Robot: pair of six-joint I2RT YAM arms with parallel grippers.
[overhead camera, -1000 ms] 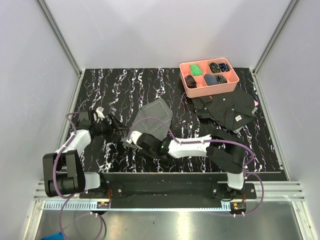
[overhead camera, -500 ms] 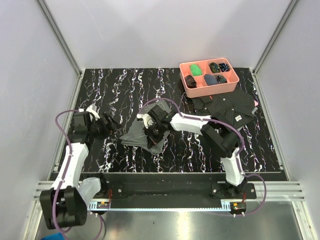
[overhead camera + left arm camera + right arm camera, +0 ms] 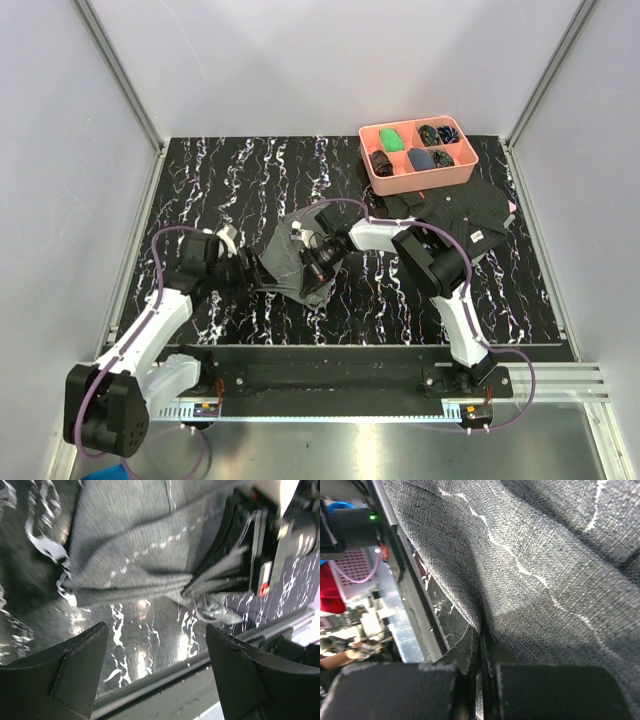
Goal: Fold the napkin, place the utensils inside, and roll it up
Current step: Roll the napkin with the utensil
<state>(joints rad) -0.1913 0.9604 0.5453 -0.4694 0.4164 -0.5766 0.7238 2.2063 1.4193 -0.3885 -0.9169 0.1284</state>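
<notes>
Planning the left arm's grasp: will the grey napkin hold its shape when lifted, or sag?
Probably sags: the napkin bunches into soft folds where the right pincer pinches it. Its coarse weave likely grips rather than slips.

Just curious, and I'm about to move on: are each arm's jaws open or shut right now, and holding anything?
Left gripper: jaws open, empty, next to the napkin.
Right gripper: jaws shut on the napkin.

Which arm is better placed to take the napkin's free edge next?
Left, probably. The right tool is shut on a bunched part of the napkin; the left tool is open, empty and facing its loose edge.
</notes>
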